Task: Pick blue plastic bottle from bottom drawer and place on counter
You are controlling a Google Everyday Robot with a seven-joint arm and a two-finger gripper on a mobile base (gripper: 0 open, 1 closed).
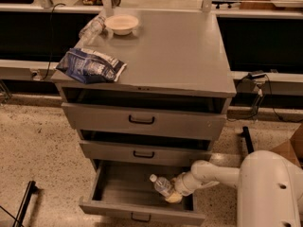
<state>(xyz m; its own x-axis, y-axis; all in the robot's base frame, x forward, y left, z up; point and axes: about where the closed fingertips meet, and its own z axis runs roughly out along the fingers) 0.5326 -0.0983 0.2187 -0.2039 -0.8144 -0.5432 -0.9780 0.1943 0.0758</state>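
Observation:
The blue plastic bottle (162, 186), clear with a white cap, lies tilted in the open bottom drawer (142, 212), cap pointing up and left. My gripper (171, 194) reaches into the drawer from the right on a white arm and is opening around the bottle's lower end, near the drawer's right side. The fingers are mostly hidden behind the bottle and the wrist. The grey counter (170, 51) is the cabinet's top, well above.
On the counter's left stand a dark blue snack bag (91, 65), a white bowl (121, 24) and a plain clear bottle (92, 28). The top drawer (142, 120) and the middle drawer (142, 153) overhang the bottom one. My white body (267, 188) is at the lower right.

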